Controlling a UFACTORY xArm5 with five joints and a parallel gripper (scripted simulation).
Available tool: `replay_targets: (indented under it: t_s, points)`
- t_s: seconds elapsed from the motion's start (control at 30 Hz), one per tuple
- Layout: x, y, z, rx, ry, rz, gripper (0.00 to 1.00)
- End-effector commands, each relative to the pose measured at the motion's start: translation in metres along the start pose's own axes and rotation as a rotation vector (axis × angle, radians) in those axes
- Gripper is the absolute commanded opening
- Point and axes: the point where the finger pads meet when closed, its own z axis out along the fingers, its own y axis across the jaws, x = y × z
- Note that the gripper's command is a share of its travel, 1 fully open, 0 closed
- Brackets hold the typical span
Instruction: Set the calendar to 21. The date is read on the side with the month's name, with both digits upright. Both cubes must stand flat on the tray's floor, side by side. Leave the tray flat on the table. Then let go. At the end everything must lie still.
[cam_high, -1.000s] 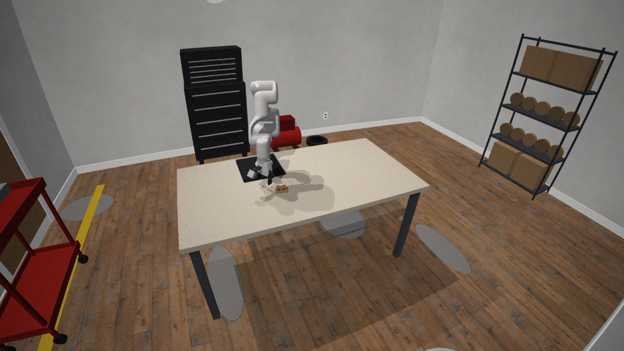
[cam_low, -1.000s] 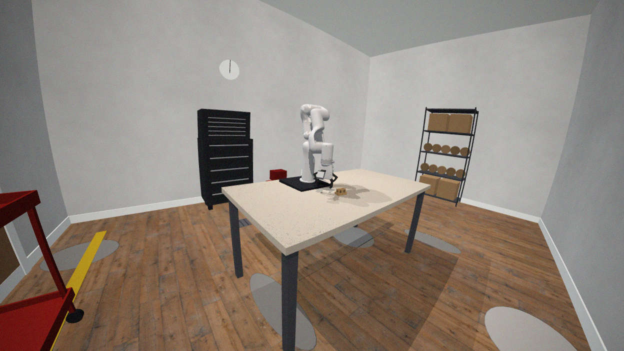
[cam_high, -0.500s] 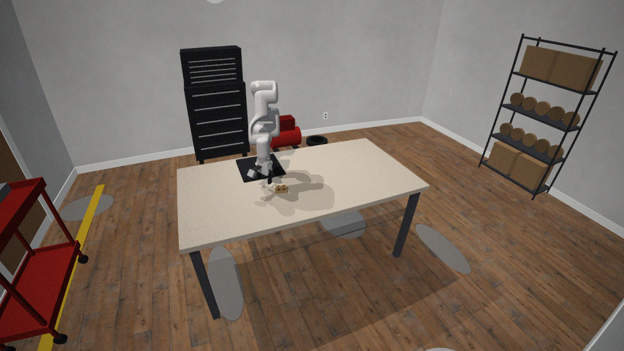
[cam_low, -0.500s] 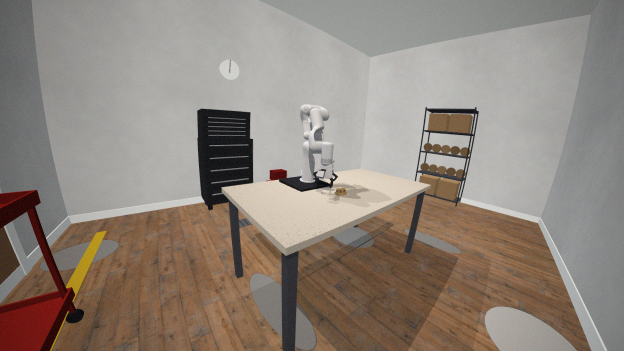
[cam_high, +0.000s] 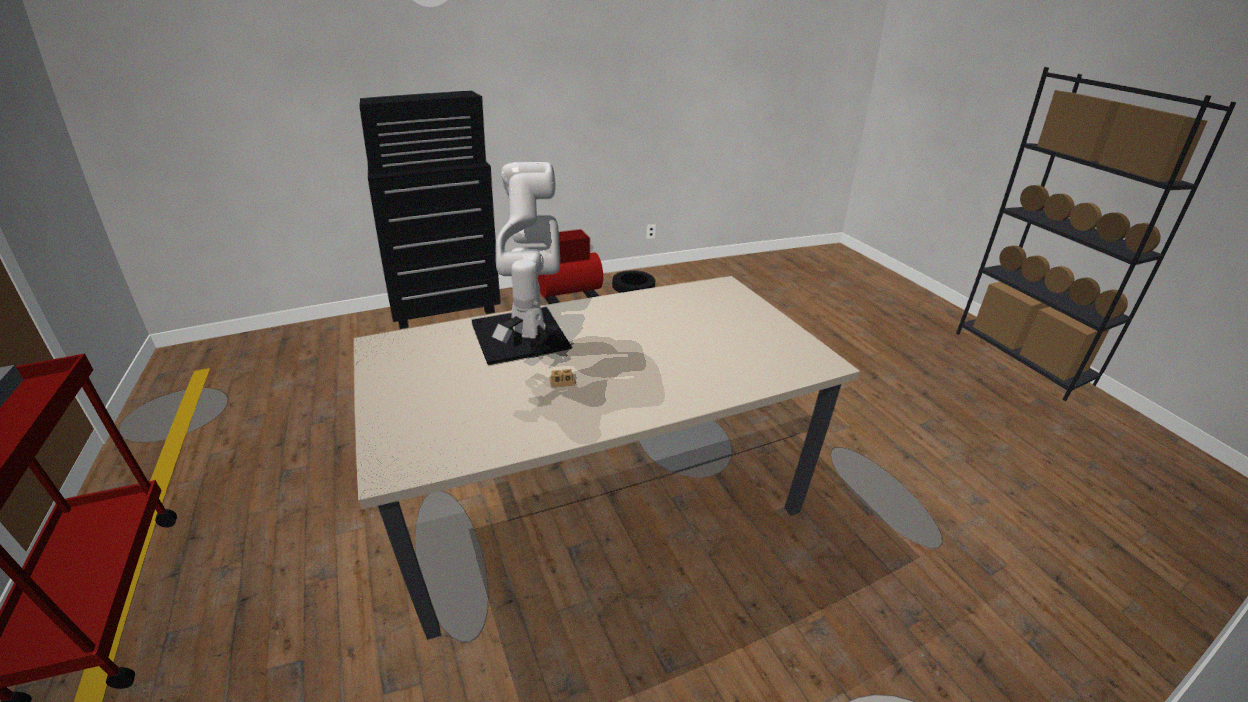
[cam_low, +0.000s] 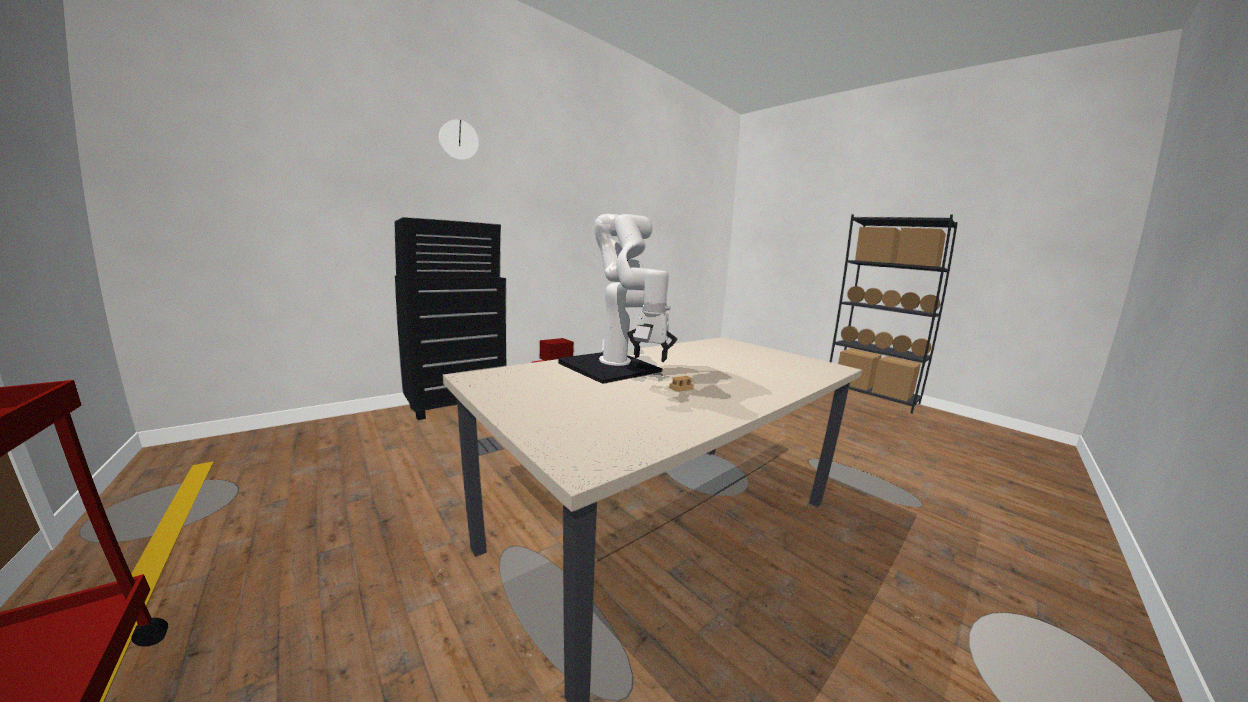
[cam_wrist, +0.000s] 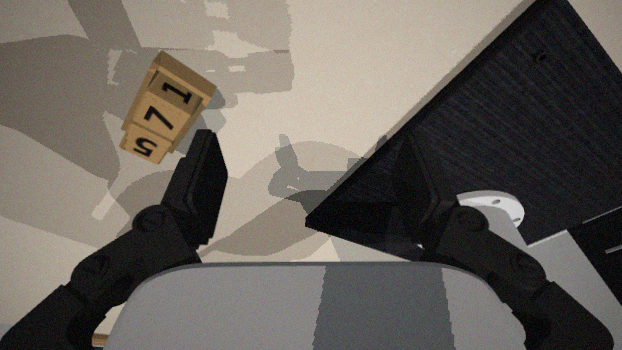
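We start with the desk (cam_high: 698, 349) (cam_low: 541, 419) (cam_wrist: 325, 60), which carries both the arm (cam_high: 526, 270) (cam_low: 615, 314) (cam_wrist: 487, 196) on its dark base plate (cam_high: 501, 351) (cam_low: 593, 373) (cam_wrist: 530, 100) and the little wooden calendar (cam_high: 562, 378) (cam_low: 681, 383) (cam_wrist: 190, 77). The arm is bent down over the near part of the desk, and our tool (cam_high: 534, 342) (cam_low: 650, 357) (cam_wrist: 310, 152) hangs with its fingers spread wide, nothing between them.

The calendar sits just beyond the base plate, apart from it, and the tool is not around it. Its tray appears to lie flat, which would be one condition met. In the wrist view we read a 1, a 7 and a 5 — we can't tell which cube each face belongs to, nor whether both cubes are fully down on the tray's floor.

The month's name is too small to read, and so is the date on that side, so we can't count 21 as set. What's left, we judge, is to check that side, turn or swap cubes if needed, seat both side by side — then let everything lie still.
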Motion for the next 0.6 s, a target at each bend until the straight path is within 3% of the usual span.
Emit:
replay_targets:
  t_s: [0.0,0.57]
  points:
    - [-0.0001,0.0002,-0.0081,0.001,0.001,0.0,1.0]
    - [-0.0004,-0.0039,-0.0091,0.001,0.0,0.032,1.0]
